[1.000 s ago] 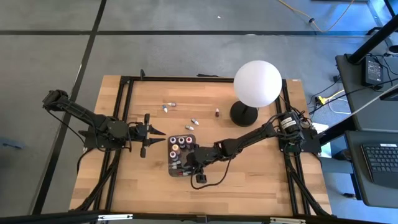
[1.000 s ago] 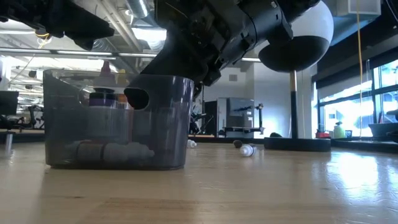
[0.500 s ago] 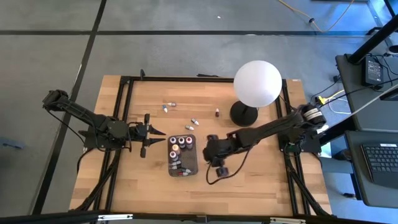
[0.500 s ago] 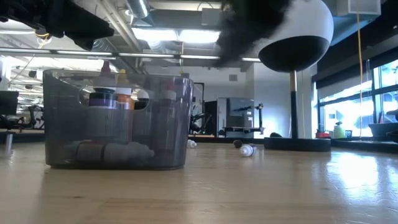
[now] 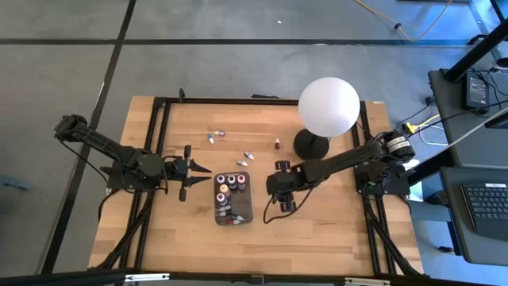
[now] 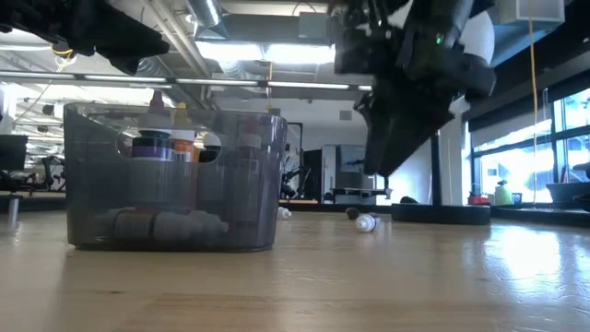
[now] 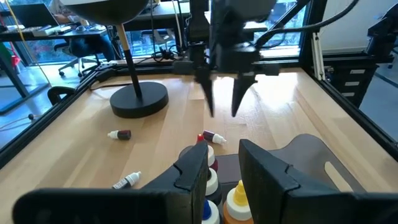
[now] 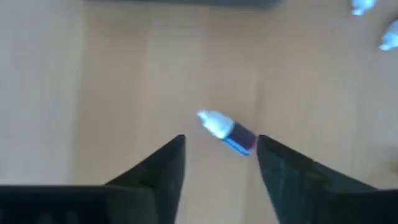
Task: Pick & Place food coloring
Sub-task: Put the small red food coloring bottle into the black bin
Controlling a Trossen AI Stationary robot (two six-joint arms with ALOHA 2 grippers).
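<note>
The food coloring bottles are in two groups. Several stand or lie in the dark grey tray [image 5: 244,208] [image 6: 175,175]. Others lie loose on the wood beyond it [image 5: 248,154] [image 5: 277,144] [image 7: 119,134]. My right gripper [image 5: 278,176] [image 7: 222,109] [image 6: 380,166] [image 8: 221,140] is open, points down and hangs above the table just right of the tray. A white-capped bottle [image 8: 227,132] lies on its side on the wood below it, between the finger lines and untouched. My left gripper [image 5: 198,168] [image 7: 224,158] is open and waits left of the tray.
A white globe lamp [image 5: 329,106] on a black base [image 5: 311,144] [image 7: 140,99] stands at the far right of the table. Black frame rails [image 5: 159,143] run along the table's sides. Bare wood lies near and right of the tray [image 5: 317,230].
My right gripper has moved from above the tray's near right part toward the table's right and far edges. It now hangs over bare wood beside the tray. My left arm has kept still.
</note>
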